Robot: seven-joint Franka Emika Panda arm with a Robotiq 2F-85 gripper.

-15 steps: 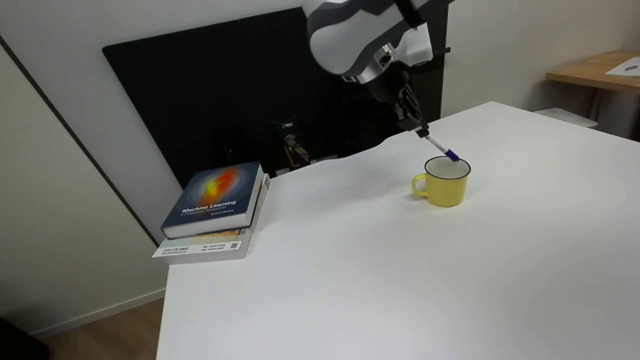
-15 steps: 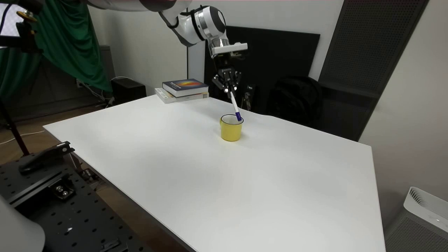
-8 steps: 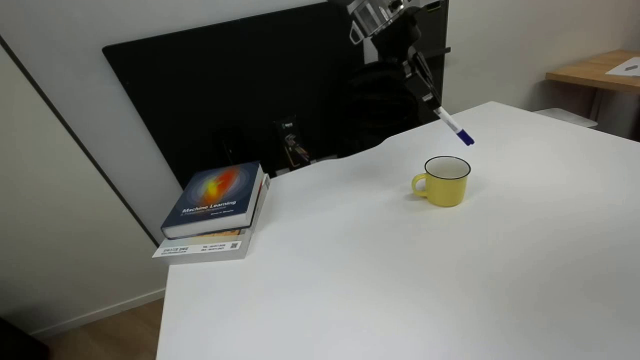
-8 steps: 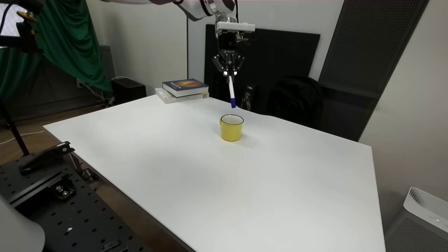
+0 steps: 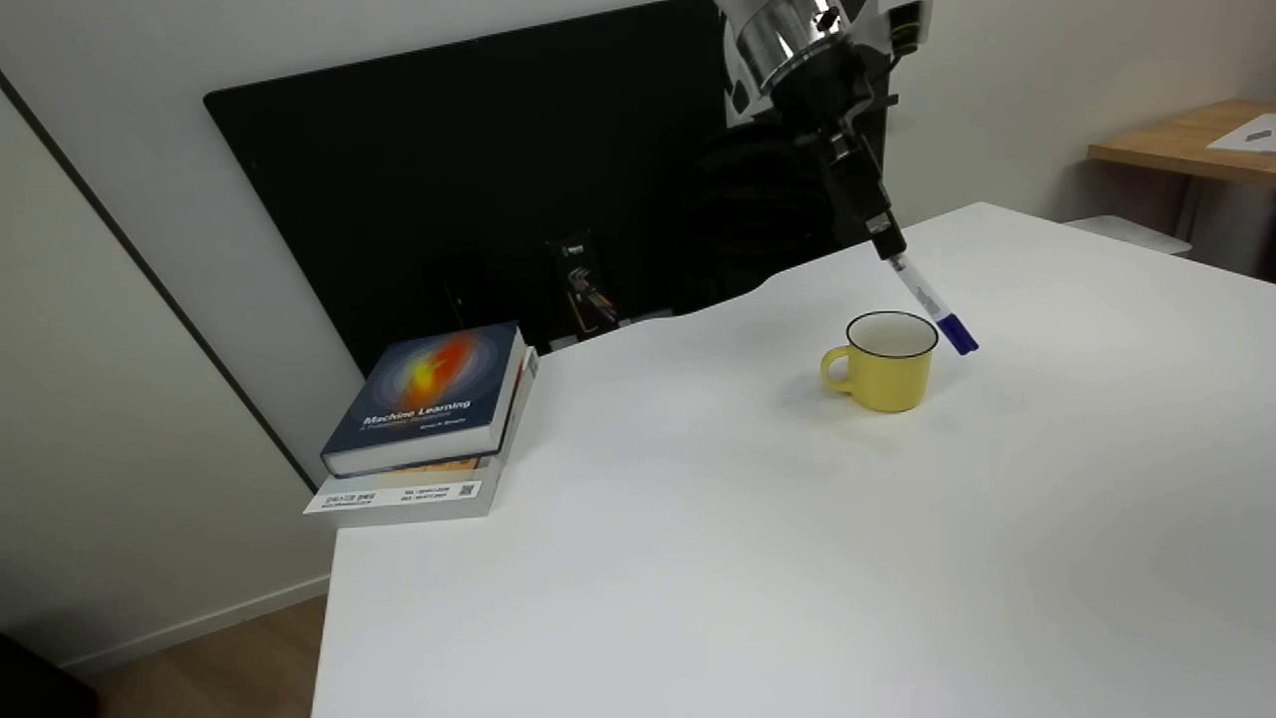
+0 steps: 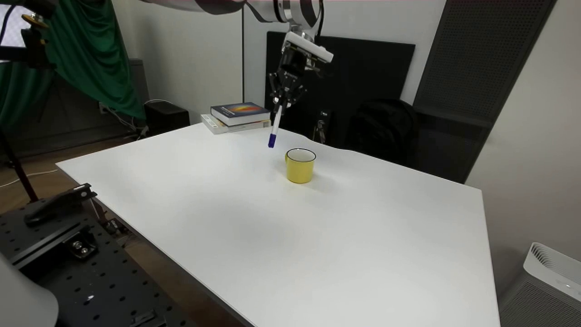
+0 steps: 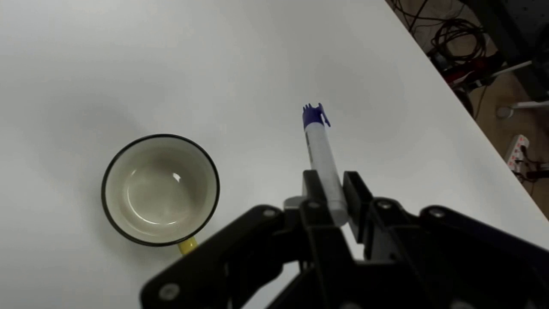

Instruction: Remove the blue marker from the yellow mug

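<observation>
My gripper (image 5: 889, 239) is shut on the white barrel end of the blue marker (image 5: 927, 296). The marker slants down from the fingers with its dark blue cap end lowest, above the table. In an exterior view (image 6: 277, 121) the marker is left of the yellow mug, apart from it. The yellow mug (image 5: 890, 384) stands upright on the table with its handle to the left; it also shows in an exterior view (image 6: 299, 172). In the wrist view the marker (image 7: 321, 150) lies between both finger pads, and the mug (image 7: 161, 195) is to the left with nothing inside.
The white table (image 5: 638, 578) carries two stacked books (image 5: 424, 399) at a corner by the wall; they also show in an exterior view (image 6: 239, 113). A dark backpack (image 6: 383, 131) and a black panel are behind the table. Cables (image 7: 459, 38) lie beyond the table edge.
The marker's cap end was at the mug's mouth one second ago. My gripper has lifted it up and out, then carried it sideways past the mug. The mug has not moved.
</observation>
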